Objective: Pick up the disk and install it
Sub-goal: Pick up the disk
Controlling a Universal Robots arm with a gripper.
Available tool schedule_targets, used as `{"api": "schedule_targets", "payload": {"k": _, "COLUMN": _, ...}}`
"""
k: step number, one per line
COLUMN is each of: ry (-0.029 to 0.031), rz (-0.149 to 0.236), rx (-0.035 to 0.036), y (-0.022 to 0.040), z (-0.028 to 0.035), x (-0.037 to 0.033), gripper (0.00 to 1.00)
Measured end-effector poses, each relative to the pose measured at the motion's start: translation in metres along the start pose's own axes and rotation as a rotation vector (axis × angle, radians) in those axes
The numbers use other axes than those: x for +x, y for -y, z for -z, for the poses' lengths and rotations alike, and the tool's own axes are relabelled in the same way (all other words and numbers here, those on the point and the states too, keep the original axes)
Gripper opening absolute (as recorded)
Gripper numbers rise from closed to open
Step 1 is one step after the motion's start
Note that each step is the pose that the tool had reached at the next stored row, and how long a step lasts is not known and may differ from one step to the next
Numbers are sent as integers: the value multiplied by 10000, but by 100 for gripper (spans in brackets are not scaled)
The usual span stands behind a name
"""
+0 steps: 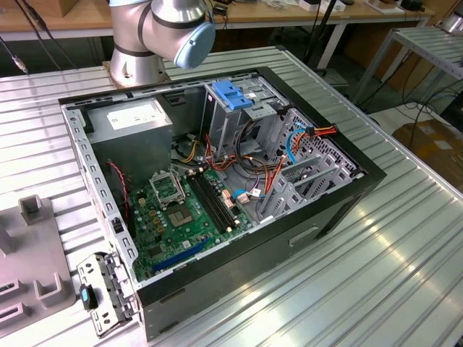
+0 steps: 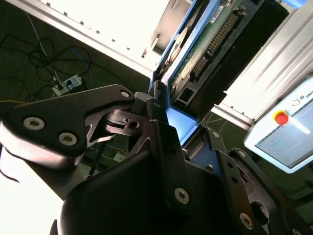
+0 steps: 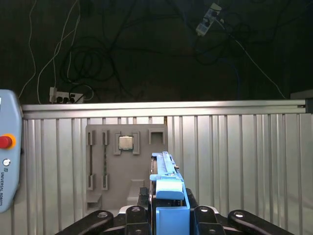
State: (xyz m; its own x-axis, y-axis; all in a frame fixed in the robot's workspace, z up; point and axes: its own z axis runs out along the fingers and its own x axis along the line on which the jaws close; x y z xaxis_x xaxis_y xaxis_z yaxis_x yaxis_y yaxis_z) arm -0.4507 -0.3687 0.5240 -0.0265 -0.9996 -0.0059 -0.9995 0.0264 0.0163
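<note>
Halfway there, the gripper [image 3: 168, 211] pinched the blue-framed disk [image 3: 165, 171] in its jaws, lifted but not yet installed in the open computer case [image 1: 239, 271].

Bright overhead light, with blown-out glare patches.

Gripper [image 3: 168, 208] clamped on edge-on disk [image 3: 164, 169], grey fixture plate [image 3: 122, 171] beyond, ribbed metal table [image 3: 244, 161]
</note>
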Motion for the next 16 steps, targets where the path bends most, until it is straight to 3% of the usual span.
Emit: {"api": "schedule_targets", "payload": {"k": 16, "ry": 0, "rz": 0, "rx": 0, "y": 164, "z": 3, "x": -5, "gripper": 37}}
